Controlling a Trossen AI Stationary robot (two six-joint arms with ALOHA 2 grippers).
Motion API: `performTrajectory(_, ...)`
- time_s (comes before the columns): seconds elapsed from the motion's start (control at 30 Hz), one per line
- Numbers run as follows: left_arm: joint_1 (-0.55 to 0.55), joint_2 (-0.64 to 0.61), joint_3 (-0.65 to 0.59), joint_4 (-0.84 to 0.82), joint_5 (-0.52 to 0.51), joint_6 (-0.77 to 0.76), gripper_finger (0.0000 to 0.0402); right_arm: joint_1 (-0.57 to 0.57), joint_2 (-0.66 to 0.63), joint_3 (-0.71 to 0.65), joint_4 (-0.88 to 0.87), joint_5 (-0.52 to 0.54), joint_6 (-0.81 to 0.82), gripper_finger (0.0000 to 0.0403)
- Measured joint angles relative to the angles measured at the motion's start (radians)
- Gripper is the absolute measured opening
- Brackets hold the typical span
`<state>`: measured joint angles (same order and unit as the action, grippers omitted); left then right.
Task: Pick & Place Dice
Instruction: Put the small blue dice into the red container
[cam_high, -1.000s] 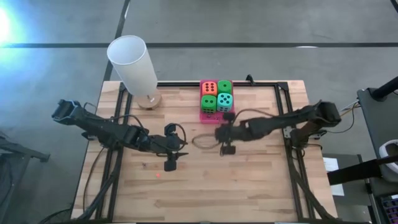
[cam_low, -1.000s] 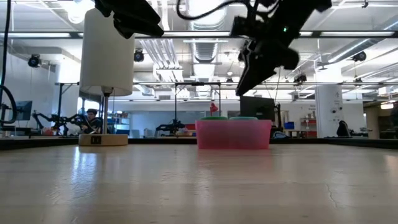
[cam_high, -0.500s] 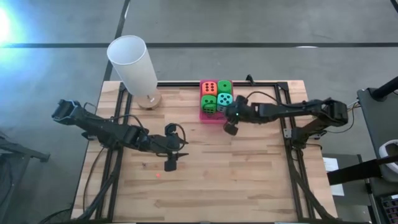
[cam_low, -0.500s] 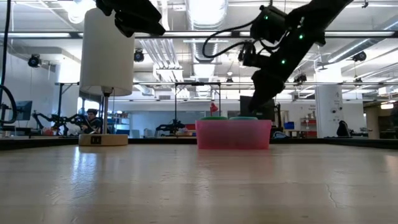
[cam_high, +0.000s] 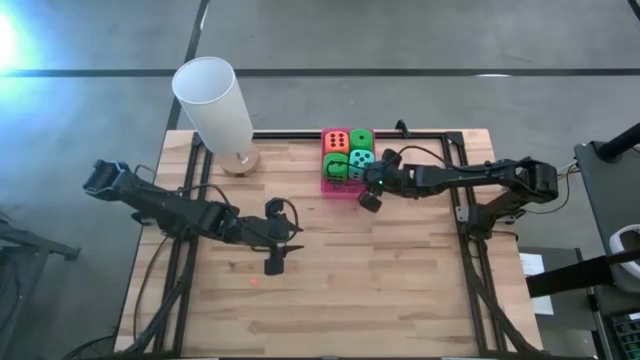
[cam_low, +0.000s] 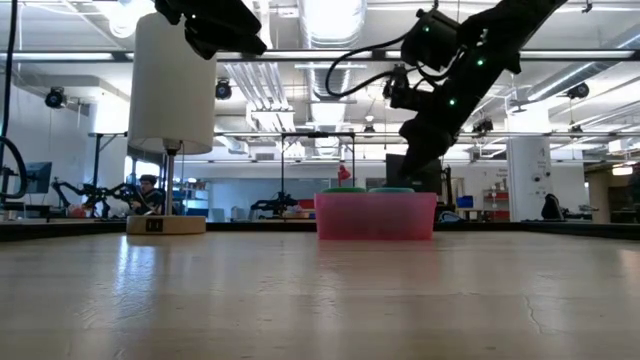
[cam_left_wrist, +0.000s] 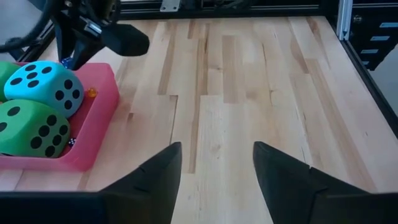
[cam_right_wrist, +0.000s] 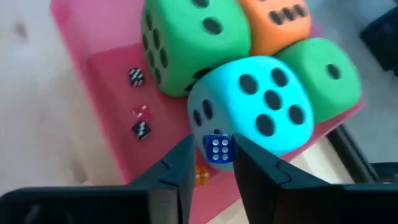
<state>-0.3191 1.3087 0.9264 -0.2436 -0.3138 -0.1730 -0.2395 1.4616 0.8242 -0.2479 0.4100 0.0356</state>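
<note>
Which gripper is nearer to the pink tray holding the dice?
The right. The right gripper hangs at the pink tray beside the teal die, a small blue die between its fingers. The left gripper hovers over bare table, well away from the tray.

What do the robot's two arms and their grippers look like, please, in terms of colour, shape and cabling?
Both arms are dark, slim and jointed, with loose black cables looping alongside. The left gripper and right gripper each end in two black, flat, tapering fingers. A small green light glows on the right arm's wrist.
</note>
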Motion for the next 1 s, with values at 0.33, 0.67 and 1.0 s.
performTrajectory(0.33, 0.0, 0.0, 0.0, 0.0, 0.0, 0.0, 0.0181, -0.026, 0.0, -0.055, 0.12, 0.038, 0.019, 0.0143)
performTrajectory(0.67, 0.0, 0.0, 0.0, 0.0, 0.0, 0.0, 0.0169, -0.068, 0.0, -0.114, 0.173, 0.034, 0.073, 0.0155)
performTrajectory(1.0, 0.0, 0.0, 0.0, 0.0, 0.0, 0.0, 0.0178, -0.067, -0.001, -0.114, 0.205, -0.008, 0.043, 0.0146)
